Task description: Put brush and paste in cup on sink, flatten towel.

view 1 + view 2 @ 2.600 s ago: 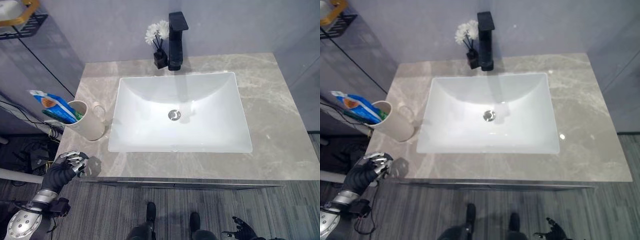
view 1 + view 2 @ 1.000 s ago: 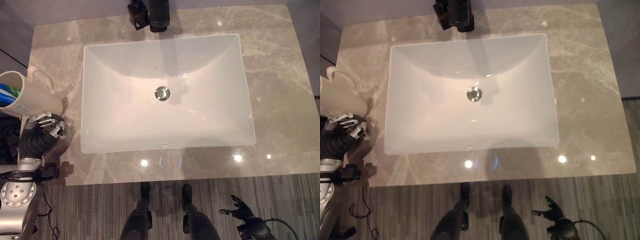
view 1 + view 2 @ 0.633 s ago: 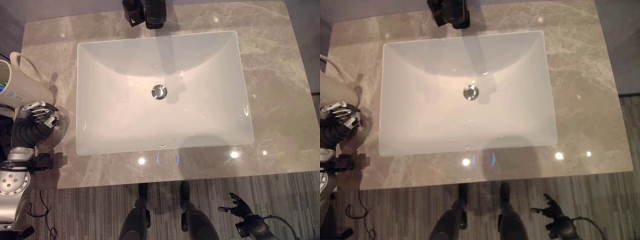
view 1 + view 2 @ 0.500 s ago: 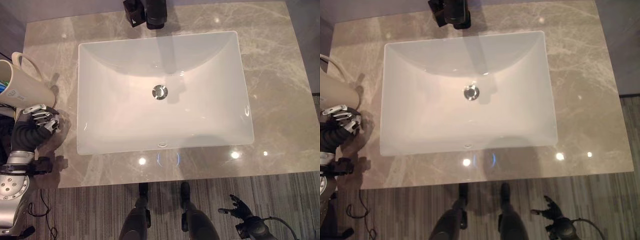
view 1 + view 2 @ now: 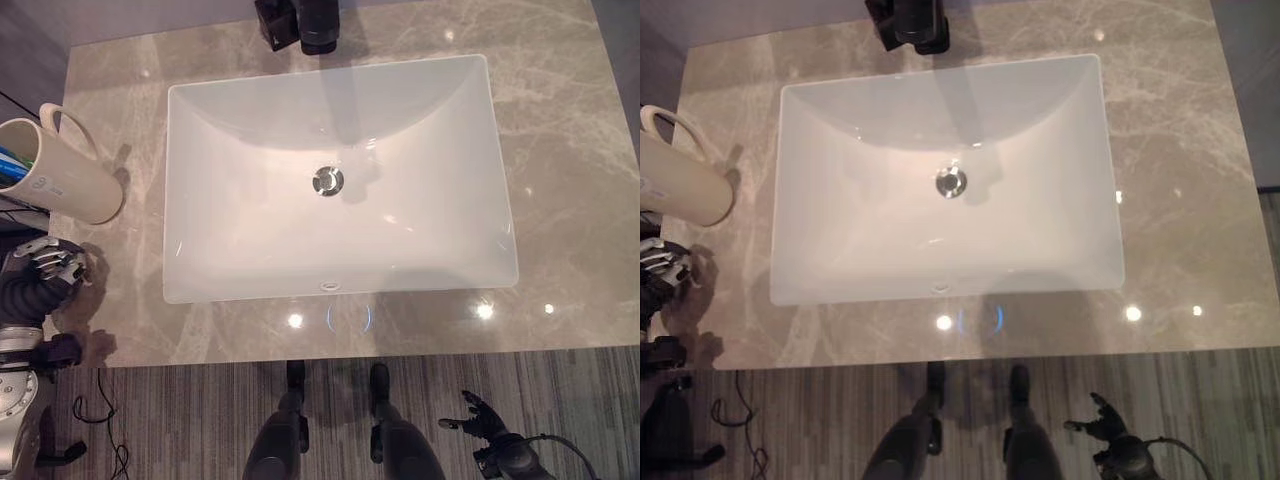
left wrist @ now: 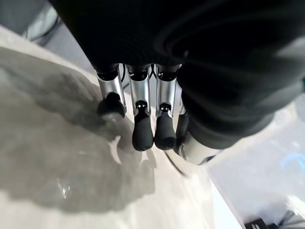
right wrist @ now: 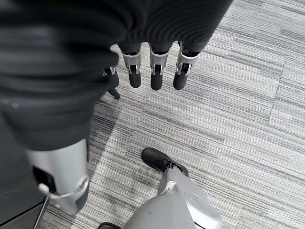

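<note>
My two head cameras look steeply down on the sink (image 5: pixel 340 180), sharing the whole countertop (image 5: pixel 560 150). My left wrist camera sits very close above that marble; my right wrist camera faces down at the floor (image 7: pixel 248 95).

Grey marble counter (image 5: pixel 570 180) with a white sink bowl (image 5: pixel 400 240) set in the middle, round metal drain (image 5: pixel 327 181) at the bottom. Cream cup (image 5: pixel 60 180) with a handle standing on the left part, close to the edge, something blue inside. Black tap (image 5: pixel 318 22) at the back, small black pot (image 5: pixel 275 20) just beside it. Striped grey floor (image 5: pixel 180 420) below
</note>
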Controlling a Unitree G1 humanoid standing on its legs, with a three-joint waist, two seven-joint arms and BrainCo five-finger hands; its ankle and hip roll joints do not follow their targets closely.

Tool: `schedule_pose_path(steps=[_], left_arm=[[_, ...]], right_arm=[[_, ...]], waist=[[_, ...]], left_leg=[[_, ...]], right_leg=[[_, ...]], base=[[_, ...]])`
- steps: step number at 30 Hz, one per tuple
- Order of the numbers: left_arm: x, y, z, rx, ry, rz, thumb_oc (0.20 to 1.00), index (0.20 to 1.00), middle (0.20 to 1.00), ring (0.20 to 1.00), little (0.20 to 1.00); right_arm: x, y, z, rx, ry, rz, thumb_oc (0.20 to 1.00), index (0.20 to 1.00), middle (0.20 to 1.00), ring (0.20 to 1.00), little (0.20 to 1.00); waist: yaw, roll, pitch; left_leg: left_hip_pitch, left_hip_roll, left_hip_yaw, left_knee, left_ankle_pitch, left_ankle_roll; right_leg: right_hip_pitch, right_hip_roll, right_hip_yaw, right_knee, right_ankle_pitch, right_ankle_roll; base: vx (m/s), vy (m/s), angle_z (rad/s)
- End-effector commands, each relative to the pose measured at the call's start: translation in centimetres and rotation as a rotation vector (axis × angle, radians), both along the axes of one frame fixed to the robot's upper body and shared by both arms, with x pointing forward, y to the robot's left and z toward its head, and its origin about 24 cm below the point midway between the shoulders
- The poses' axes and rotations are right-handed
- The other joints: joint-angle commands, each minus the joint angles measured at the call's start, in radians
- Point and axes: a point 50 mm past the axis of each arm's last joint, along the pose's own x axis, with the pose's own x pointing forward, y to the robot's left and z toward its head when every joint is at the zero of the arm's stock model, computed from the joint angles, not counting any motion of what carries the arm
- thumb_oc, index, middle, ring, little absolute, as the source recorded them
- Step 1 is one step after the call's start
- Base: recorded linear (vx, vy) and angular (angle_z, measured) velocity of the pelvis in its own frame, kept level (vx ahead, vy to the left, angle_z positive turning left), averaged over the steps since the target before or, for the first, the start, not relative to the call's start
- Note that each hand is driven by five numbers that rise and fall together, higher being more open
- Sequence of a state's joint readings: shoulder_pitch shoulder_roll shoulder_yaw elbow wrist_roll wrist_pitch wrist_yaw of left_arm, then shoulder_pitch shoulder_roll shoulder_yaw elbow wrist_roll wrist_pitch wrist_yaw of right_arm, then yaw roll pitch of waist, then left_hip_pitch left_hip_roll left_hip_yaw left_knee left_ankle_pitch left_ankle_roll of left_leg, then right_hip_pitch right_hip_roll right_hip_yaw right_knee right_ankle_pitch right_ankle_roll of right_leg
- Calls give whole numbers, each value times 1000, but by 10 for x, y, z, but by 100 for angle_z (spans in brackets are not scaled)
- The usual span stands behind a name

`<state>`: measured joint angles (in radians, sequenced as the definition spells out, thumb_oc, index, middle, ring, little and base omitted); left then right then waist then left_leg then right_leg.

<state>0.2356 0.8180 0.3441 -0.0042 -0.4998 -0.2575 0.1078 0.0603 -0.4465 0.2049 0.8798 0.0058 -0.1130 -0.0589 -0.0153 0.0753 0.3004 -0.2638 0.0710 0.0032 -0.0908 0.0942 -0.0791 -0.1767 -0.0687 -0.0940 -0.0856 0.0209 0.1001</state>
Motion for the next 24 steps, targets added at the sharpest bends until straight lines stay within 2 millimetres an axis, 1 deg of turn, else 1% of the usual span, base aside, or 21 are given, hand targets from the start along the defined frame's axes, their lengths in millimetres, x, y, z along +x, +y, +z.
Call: schedule_pose_path(steps=[1,4,7,9,11,20,24], left_arm=[[0,15,-3,5,-12,93,200,200,200,200,200],[4,16,1,6,-39,109,200,200,200,200,200],[12,13,10,26,-67,96,200,200,200,200,200],[14,12,11,26,-74,92,200,200,200,200,200],[19,9,17,31,-99,84,200,200,200,200,200],[32,-2,24,48,-123,41,200,200,200,200,200],[37,-5,28,57,-136,36,200,200,200,200,200]], right_arm=[[13,-9,11,-21,-54,-3,1000,1000,1000,1000,1000],[14,-8,11,-18,-59,-2,1000,1000,1000,1000,1000],[12,-11,10,-25,-46,-13,1000,1000,1000,1000,1000],[11,-11,9,-26,-43,-16,1000,1000,1000,1000,1000],[13,-10,10,-24,-51,-13,1000,1000,1000,1000,1000],[21,-3,13,-4,-84,-7,1000,1000,1000,1000,1000],[25,-2,14,-4,-96,2,1000,1000,1000,1000,1000]], waist=[[-28,-29,1],[-34,-37,8],[-43,-42,10],[-42,-42,10],[-47,-46,12],[-59,-47,14],[-62,-47,17]], left_leg=[[47,7,51,4,-20,-9],[38,8,60,4,-21,-10],[31,8,67,4,-25,-10],[29,8,68,4,-25,-9],[23,6,74,4,-28,-9],[23,6,91,4,-38,-7],[22,6,94,4,-38,-8]], right_leg=[[-79,-20,28,26,61,11],[-88,-18,35,21,66,13],[-100,-17,45,15,72,14],[-102,-18,47,12,72,14],[-109,-16,53,10,72,15],[-123,-15,75,10,73,16],[-128,-13,81,10,73,15]], base=[[0,0,0],[1,7,-4],[0,0,0],[9,8,-2],[10,10,-2],[14,9,-7],[5,1,-7]])
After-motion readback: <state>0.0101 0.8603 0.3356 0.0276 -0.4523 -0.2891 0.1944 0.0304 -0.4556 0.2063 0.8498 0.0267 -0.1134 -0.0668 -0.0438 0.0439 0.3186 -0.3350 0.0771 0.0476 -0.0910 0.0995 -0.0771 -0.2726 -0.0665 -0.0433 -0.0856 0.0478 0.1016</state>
